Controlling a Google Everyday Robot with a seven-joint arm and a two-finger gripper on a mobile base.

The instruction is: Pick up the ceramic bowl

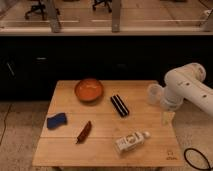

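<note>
Zero contact yet: pincer (166, 118) hangs over the desk (100, 145) at right, apart or together, can't tell. Next it should reach left to the ceramic bowl (89, 91).

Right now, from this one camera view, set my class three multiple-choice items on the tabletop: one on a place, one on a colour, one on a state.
1. Where on the table is the ceramic bowl?
A. At the near right corner
B. By the far edge, around the middle
C. At the left edge

2. What colour is the small block near the left edge?
A. Blue
B. Green
C. White

3. How is the bottle placed?
A. Standing upright
B. Inside the bowl
C. Lying on its side

Answers:
1 B: the bowl sits by the far edge, while the gripper hangs over the table's right side, apart from it.
2 A: the block is plainly blue against the wood.
3 C: the bottle's length runs flat along the tabletop near the front.
</note>
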